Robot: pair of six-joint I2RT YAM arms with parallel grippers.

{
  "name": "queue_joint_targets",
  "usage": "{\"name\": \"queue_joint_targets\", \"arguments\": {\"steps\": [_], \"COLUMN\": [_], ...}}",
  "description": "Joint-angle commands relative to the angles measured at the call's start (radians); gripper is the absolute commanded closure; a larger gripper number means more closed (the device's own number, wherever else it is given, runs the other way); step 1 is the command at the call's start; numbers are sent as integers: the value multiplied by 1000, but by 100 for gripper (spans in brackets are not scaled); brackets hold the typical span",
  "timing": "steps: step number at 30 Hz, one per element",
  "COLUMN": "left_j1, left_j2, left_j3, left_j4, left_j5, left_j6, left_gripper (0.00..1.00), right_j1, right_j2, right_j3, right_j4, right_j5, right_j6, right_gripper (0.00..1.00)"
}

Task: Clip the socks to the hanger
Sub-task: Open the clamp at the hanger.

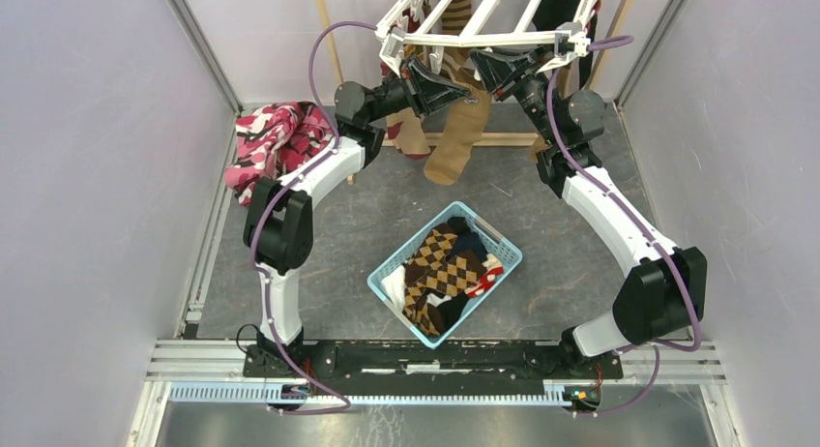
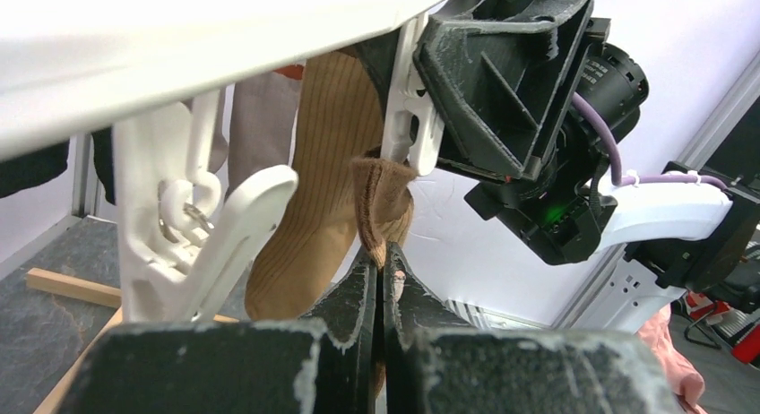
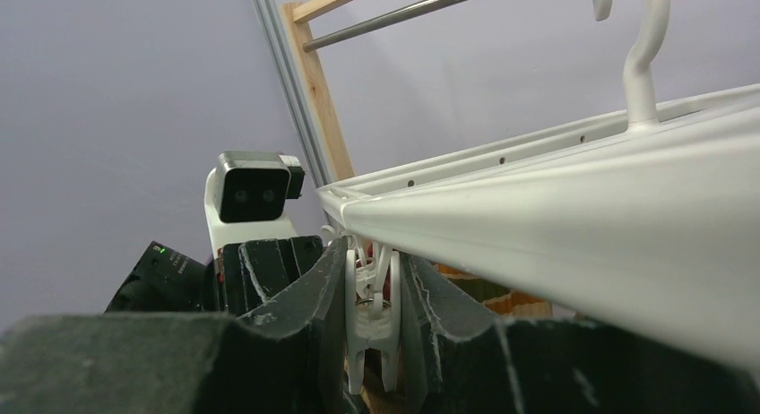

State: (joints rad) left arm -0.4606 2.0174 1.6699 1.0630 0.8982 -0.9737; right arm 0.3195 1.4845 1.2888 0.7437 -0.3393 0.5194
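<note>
Left fingers (image 2: 349, 308) clamp the tan sock (image 2: 381, 197) beside the clip (image 3: 372, 320) that right fingers (image 3: 303, 293) squeeze, apparently open.

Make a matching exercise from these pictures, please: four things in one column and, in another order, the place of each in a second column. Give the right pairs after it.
Things:
1. tan sock
2. white clip
3. light blue mesh basket
4. pink patterned cloth

Places:
A. at the left edge of the table
B. gripped by the right gripper
C. in the middle of the table, with argyle socks inside
D. pinched at its cuff by the left gripper

Pairs: 1-D, 2-B, 3-C, 4-A
</note>
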Motion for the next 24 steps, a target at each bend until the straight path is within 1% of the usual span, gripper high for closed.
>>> {"name": "queue_joint_targets", "arguments": {"steps": [1, 7, 11, 24], "left_j1": [-4, -4, -4, -9], "left_j2": [25, 30, 37, 58], "left_j3": [49, 55, 59, 77], "left_j4": [20, -1, 58, 77], "left_j5": [-16, -22, -13, 15], "left_j6": [-49, -54, -90, -130], "left_gripper": [98, 98, 98, 98], "right_j1": [0, 1, 1, 1], "right_j2": [-12, -9, -5, 4], "right_j3": [16, 16, 16, 26], "right_j4": [-12, -12, -10, -6], "right_j5": [-22, -29, -30, -36], "right_j6": [27, 24, 20, 12], "right_gripper": [82, 82, 82, 82]}}
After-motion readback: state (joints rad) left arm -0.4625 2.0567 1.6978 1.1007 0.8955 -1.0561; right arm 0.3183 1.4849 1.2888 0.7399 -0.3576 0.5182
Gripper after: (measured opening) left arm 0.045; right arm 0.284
